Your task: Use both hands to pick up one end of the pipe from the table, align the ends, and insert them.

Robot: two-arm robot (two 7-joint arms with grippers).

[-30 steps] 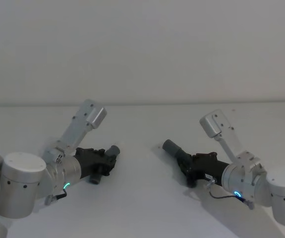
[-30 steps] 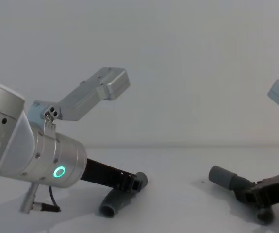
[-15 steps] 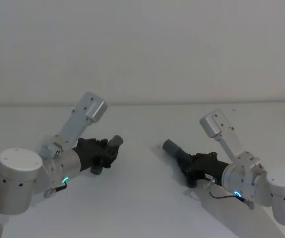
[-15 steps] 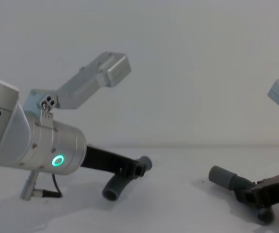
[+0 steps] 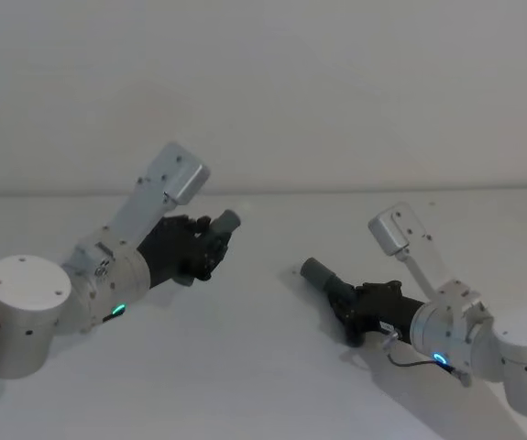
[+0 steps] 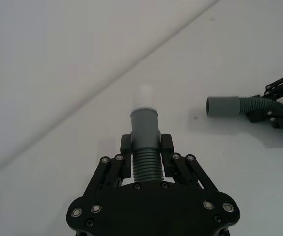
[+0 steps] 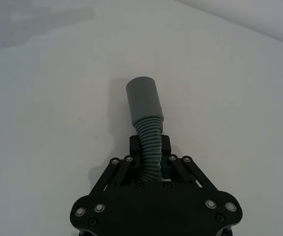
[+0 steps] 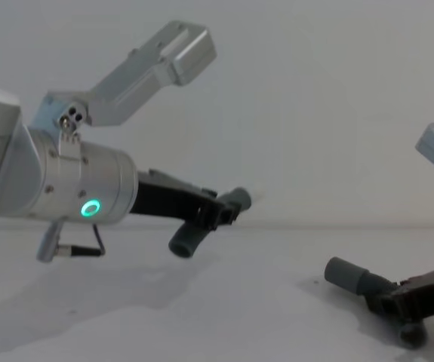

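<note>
Ahead of you stands a plain, pale grey wall, smooth and evenly lit, spanning your whole view.

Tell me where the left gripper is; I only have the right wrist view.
Observer: The left gripper is shut on the tipped hose piece, holding it in the air above the table.
Operator: Are the two ends lined up?
Observer: No. Its white tip is raised and well apart from the cuff of the socket hose piece, which the right gripper holds low by the table.
</note>
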